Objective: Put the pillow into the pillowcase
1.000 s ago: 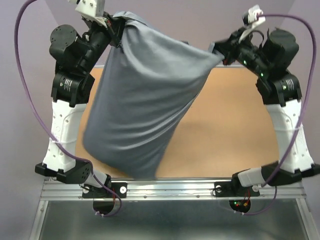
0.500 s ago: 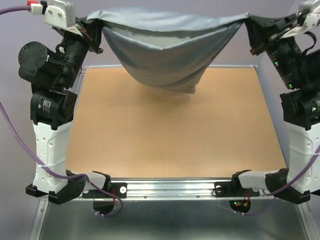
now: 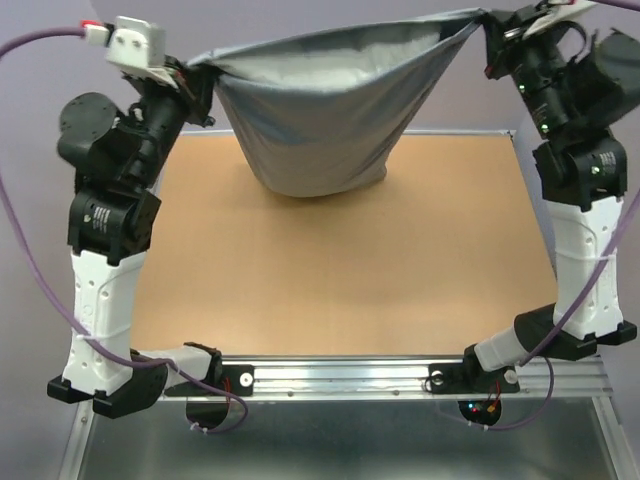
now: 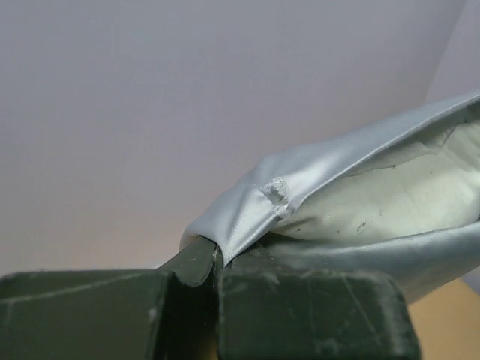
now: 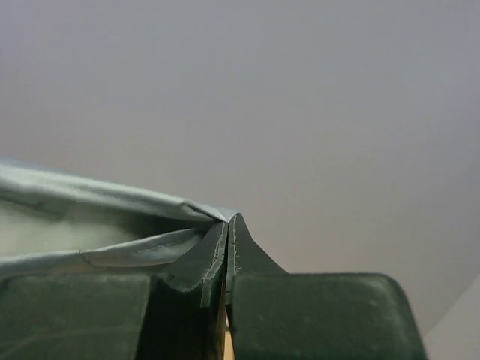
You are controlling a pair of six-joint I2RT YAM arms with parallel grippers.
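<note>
Left claw (image 3: pixel 203 70): closed on the left corner of the mouth of the thin, smooth, blue-grey fabric pillowcase (image 3: pixel 318 135). It is held high above the far left corner of the flat tan bench (image 3: pixel 350 290). In the left wrist view the two dark fingers are pressed together with the hem pinched between their tips. There is a small puckered spot in the cloth just beyond them.

Pillowcase: hangs as an open sack between the two claws, mouth upward. The near edge of the mouth is stretched from corner to corner, with the right corner higher than the left. The body sags in a rounded pouch over the far middle of the bench. Cannot tell whether its bottom touches the board.

Plump off-white cushion pillow (image 3: pixel 335 62): inside the pillowcase, lying below the rim. Its pale surface shows through the open mouth, and the left wrist view shows faint dark specks on it.

Right claw (image 3: pixel 488 28): closed on the right corner of the mouth, above the far right corner of the bench. In the right wrist view the fingertips meet with the stitched edge of the cloth clamped between them.
</note>
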